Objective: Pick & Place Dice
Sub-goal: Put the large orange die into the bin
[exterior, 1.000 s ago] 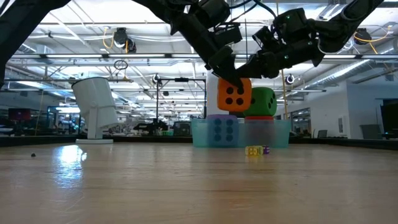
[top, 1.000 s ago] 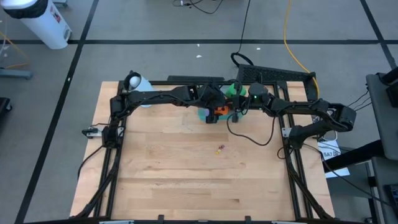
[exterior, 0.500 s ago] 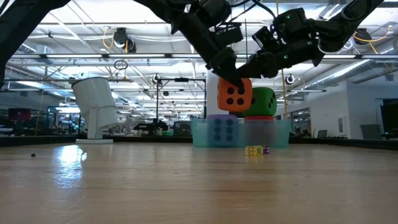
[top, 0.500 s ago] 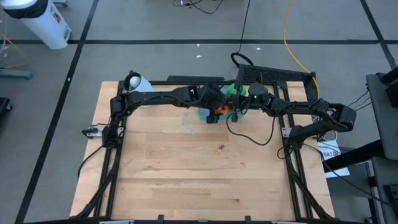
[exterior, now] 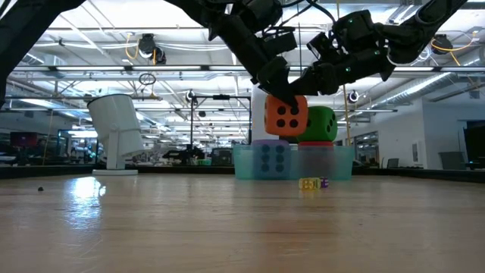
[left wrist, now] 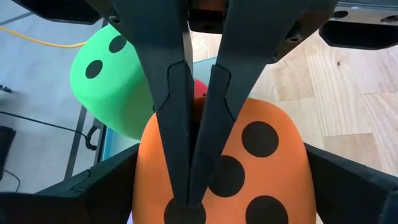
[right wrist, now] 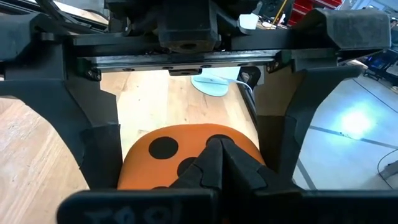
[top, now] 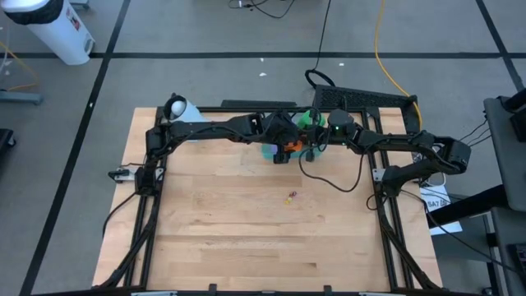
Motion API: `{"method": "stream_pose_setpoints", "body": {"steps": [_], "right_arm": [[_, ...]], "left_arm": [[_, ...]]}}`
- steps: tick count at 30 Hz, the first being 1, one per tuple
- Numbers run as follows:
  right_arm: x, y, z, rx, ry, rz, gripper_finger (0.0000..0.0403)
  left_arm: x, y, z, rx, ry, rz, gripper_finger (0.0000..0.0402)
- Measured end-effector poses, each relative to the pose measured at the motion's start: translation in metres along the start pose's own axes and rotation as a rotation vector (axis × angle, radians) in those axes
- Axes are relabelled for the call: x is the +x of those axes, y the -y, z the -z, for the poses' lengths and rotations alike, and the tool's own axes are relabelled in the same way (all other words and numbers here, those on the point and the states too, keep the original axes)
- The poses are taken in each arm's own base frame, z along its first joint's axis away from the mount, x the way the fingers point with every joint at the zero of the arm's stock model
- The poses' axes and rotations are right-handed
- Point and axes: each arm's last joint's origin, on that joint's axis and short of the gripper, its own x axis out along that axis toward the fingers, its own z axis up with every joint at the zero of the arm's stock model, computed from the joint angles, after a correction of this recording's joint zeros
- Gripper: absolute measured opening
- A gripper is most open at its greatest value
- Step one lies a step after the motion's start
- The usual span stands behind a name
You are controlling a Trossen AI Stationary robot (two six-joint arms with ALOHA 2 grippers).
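The orange die [exterior: 286,115] hangs under my left gripper [exterior: 279,89], just over the translucent teal tray [exterior: 337,163] at the table's far edge. A purple-blue die [exterior: 270,158] sits in the tray right below it; whether the two touch I cannot tell. The green die [exterior: 320,123] rests on the red die [exterior: 318,142] inside the tray. My right gripper [exterior: 311,80] is shut and stands close by the orange die's upper right side, with its fingertips against the die. The second purple-blue die is hidden. My left gripper pinches the orange die's top [left wrist: 249,134] between its two wide-open fingers [left wrist: 174,124]. They come from above, slanting down from the table's left. The die hangs below them, slightly tilted, over the tray.
A white cylinder [exterior: 117,136] stands at the far left of the table. A small coloured item [top: 290,196] lies on the wood near the middle. A small black device [top: 122,173] sits at the left edge. The near half of the table [top: 246,247] is bare wood.
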Motion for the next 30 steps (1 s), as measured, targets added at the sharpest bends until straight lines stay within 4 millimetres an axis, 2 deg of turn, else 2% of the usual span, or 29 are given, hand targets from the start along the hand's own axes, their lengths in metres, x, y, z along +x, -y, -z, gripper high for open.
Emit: {"method": "stream_pose_setpoints", "body": {"steps": [19,30], "right_arm": [[-0.0001,0.0005,0.0001,0.012,-0.001,0.009,0.0],[-0.0002,0.0008,-0.0002,0.022,0.004,0.008,0.0]], "left_arm": [[-0.0004,-0.0011,-0.0008,0.037,-0.015,-0.058,0.0399],[-0.0016,0.0072,-0.0049,0.119,-0.039,-0.124,0.0398]]}}
